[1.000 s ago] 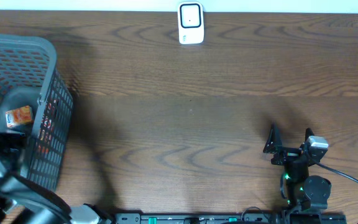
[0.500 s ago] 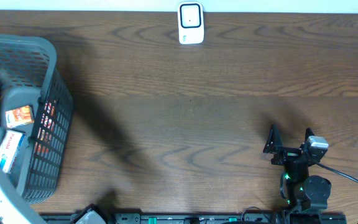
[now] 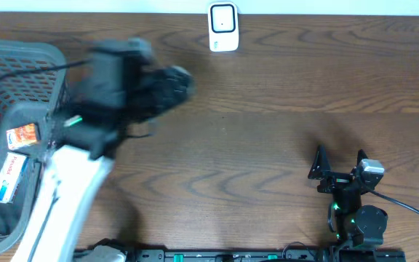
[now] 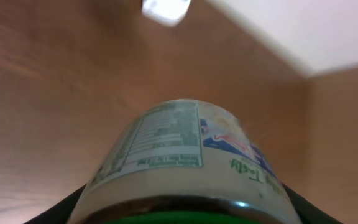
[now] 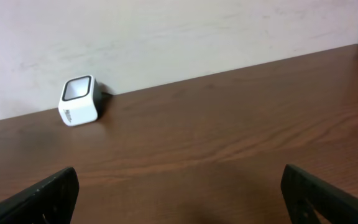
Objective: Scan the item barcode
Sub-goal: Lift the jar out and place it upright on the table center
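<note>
- Dark wood-grain tabletop (image 3: 268, 138), white wall (image 5: 166, 37) along far edge.
- Grey mesh basket (image 3: 20, 51) at left edge, boxes (image 3: 4, 178) inside.
- Blurred left gripper (image 3: 160, 84) pinching jar (image 4: 179, 155) over far-left tabletop; green lid, label print unreadable.
- Right gripper (image 3: 339, 161) spread wide, near-right edge.
- White scanner (image 3: 223, 28) mid far edge.

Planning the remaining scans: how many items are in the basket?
2: an orange packet by the right wall of the basket, and a white-and-blue box nearer the robot. More may be hidden.
</note>
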Robot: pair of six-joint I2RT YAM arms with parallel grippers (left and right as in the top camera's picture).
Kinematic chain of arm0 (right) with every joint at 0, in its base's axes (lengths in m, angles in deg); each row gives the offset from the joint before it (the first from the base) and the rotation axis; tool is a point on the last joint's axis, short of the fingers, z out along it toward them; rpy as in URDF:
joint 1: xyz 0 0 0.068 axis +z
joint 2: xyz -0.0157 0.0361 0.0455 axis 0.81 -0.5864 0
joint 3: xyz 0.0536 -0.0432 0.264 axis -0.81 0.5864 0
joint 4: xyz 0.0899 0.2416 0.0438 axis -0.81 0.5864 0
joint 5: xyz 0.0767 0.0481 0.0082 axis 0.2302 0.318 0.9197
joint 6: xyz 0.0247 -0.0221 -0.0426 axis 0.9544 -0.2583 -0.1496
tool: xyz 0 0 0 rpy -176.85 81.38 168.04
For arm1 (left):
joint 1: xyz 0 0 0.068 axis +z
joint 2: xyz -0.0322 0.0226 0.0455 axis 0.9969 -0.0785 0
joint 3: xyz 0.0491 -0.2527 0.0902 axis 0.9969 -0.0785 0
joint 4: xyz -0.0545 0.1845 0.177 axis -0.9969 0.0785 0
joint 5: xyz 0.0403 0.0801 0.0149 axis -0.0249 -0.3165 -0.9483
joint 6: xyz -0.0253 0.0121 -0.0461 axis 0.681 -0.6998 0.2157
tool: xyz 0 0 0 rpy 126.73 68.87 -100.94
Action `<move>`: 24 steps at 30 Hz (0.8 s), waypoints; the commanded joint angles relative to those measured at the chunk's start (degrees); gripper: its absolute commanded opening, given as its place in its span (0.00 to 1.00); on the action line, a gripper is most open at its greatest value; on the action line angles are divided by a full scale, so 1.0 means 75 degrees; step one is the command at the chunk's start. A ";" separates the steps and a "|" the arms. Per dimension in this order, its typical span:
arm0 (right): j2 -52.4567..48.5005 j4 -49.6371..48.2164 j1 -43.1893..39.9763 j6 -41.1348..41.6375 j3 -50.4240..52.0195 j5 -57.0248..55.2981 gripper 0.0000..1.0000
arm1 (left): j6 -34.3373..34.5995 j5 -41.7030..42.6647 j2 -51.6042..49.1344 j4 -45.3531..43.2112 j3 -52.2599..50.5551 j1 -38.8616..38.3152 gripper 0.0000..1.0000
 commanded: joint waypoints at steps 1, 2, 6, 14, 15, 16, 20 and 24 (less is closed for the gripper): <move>0.0012 0.0032 -0.0038 0.0061 0.0009 -0.0070 0.99 | -0.1070 -0.1107 -0.0909 -0.0061 -0.0087 -0.0912 0.62; 0.0012 0.0032 -0.0038 0.0061 0.0009 -0.0070 0.99 | -0.1399 -0.1107 -0.1256 -0.0082 -0.0087 -0.1145 0.62; 0.0012 0.0032 -0.0038 0.0058 0.0009 -0.0067 0.99 | -0.2521 -0.1105 -0.2509 -0.0085 -0.0087 -0.1740 0.62; 0.0012 0.0032 -0.0038 0.0061 0.0009 -0.0070 0.99 | -0.4651 -0.1105 -0.4433 -0.0321 -0.0087 -0.2189 0.62; 0.0012 0.0032 -0.0038 0.0058 0.0009 -0.0070 0.99 | -0.4695 -0.1107 -0.4555 -0.0379 -0.0087 -0.2189 0.62; 0.0012 0.0032 -0.0038 0.0058 0.0009 -0.0070 0.99 | -0.4709 -0.1107 -0.4648 -0.0431 -0.0087 -0.2174 0.62; 0.0012 0.0032 -0.0038 0.0061 0.0009 -0.0070 0.99 | -0.4785 -0.1107 -0.4960 -0.0822 -0.0087 -0.2159 0.62; 0.0012 0.0032 -0.0038 0.0061 0.0009 -0.0070 0.99 | -0.5030 -0.1107 -0.5138 -0.0982 -0.0087 -0.2159 0.63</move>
